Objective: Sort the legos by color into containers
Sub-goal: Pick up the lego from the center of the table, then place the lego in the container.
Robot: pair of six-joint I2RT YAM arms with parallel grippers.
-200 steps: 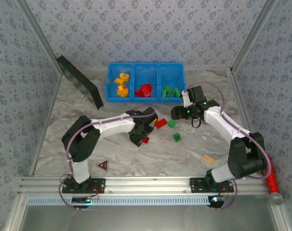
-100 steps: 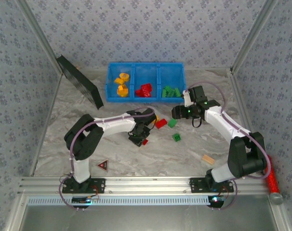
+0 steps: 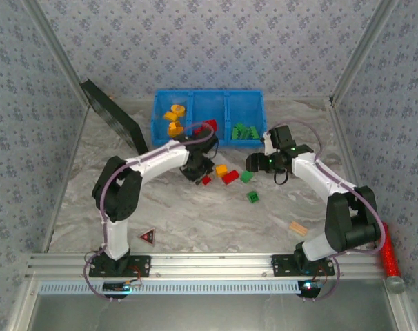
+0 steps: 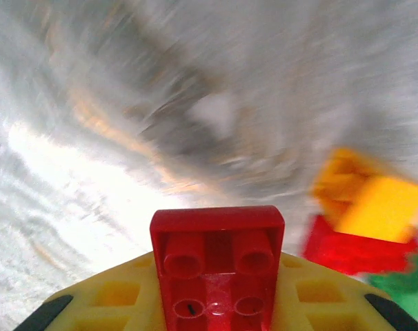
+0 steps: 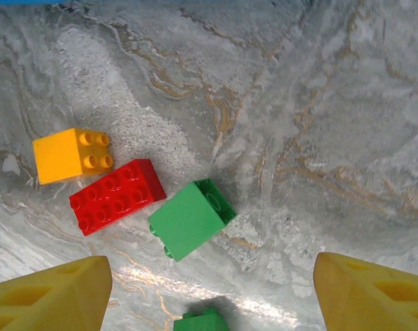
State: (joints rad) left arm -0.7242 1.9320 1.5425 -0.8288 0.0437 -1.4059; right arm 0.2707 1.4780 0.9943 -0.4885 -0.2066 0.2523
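In the left wrist view all is blurred except the small red brick, which the left gripper pinches near the blue bin. The right gripper is spread above a green brick (another is cut off at the frame edge), with bare table beside it.

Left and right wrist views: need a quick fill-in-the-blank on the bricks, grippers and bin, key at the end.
The held brick in the left gripper is ___.
The loose red brick lies between the yellow brick and a ___ one.
The right gripper is ___, nothing between its fingers.
The blue bin has ___ compartments.
Missing: red; green; open; three.
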